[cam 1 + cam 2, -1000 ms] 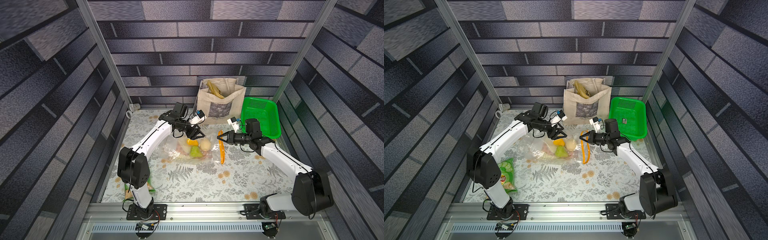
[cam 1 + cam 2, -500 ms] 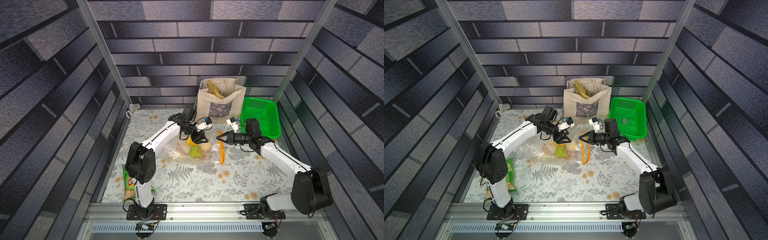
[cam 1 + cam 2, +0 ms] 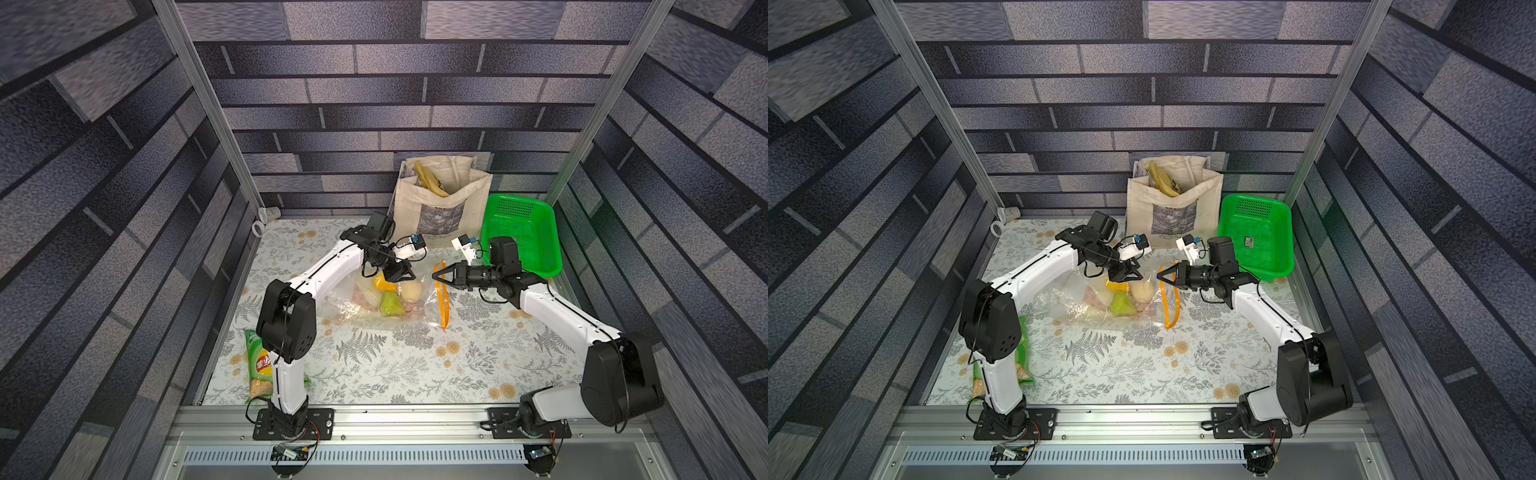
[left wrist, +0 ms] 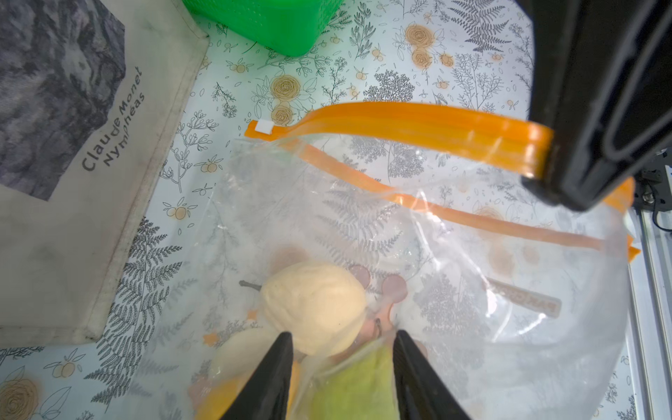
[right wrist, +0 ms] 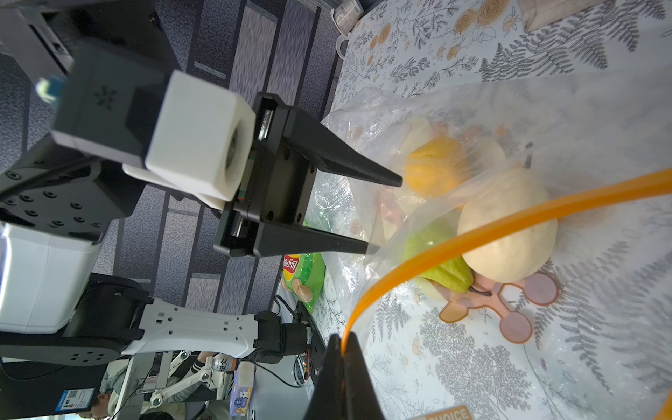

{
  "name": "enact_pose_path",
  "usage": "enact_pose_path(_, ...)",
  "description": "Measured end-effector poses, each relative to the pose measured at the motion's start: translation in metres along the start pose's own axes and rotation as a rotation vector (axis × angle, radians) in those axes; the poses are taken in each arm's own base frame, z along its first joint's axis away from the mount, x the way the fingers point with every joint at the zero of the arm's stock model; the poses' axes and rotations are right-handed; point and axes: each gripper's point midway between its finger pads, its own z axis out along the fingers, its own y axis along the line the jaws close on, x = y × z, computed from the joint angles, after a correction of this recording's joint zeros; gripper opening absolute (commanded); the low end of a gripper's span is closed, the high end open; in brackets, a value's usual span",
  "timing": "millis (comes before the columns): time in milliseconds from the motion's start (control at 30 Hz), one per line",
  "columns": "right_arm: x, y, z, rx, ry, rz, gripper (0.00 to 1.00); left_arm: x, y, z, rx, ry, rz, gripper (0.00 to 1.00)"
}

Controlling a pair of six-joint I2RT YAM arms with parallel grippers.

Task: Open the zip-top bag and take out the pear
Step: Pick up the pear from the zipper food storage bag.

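The bag (image 3: 347,300) lies mid-table (image 3: 395,365) with its mouth open. My right fingers (image 5: 342,342) are pinched shut on the orange strip (image 4: 418,120), with its upper lip raised. The green pear (image 3: 390,304) sits inside, touching a pale fruit (image 3: 410,291). My left fingers (image 4: 342,336) stand part open well above the pear, gripping nothing that I can see. The film is thin, slack and slippery. The pear looks firm, smooth and tapering. I judge its broad belly the best hold, though it lies under the film.

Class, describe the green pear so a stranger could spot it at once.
On the floral table, find the clear zip-top bag. Inside lies the pear, beside a pale round fruit and an orange one; it alone is green.
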Motion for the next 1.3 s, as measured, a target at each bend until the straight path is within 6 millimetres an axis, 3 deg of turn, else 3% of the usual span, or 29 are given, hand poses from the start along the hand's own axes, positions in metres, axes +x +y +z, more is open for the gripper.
enact_pose_path(100, 0.0, 0.0, 0.0, -0.001, -0.001, -0.002, 0.0, 0.002, -0.002, 0.002, 0.014, 0.008, 0.005, 0.31)
enact_pose_path(267, 0.0, 0.0, 0.0, -0.001, -0.001, -0.003, 0.0, 0.001, -0.005, 0.001, 0.021, 0.014, 0.022, 0.01)
enact_pose_path(400, -0.001, 0.0, 0.0, 0.003, -0.004, -0.003, 0.02, 0.001, -0.005, 0.001, 0.022, 0.015, 0.022, 0.0)
enact_pose_path(567, -0.001, -0.007, -0.001, 0.041, -0.015, -0.016, 0.37, 0.001, -0.004, 0.001, 0.017, 0.017, 0.022, 0.0)
enact_pose_path(633, -0.003, -0.009, -0.005, 0.061, -0.029, -0.017, 0.43, 0.003, -0.004, 0.001, 0.015, 0.017, 0.017, 0.0)
enact_pose_path(833, -0.009, -0.012, -0.03, 0.13, -0.092, -0.011, 0.45, 0.005, -0.005, -0.009, -0.01, 0.006, -0.011, 0.0)
enact_pose_path(1000, -0.012, -0.031, -0.048, 0.221, -0.136, 0.049, 0.45, -0.007, -0.005, -0.021, -0.041, -0.02, -0.006, 0.0)
enact_pose_path(1167, -0.003, -0.052, -0.043, 0.26, -0.095, 0.131, 0.48, -0.007, -0.004, -0.022, -0.047, -0.02, -0.022, 0.0)
enact_pose_path(1300, 0.012, -0.069, -0.026, 0.289, -0.018, 0.197, 0.6, -0.007, -0.004, -0.022, -0.049, -0.019, -0.037, 0.0)
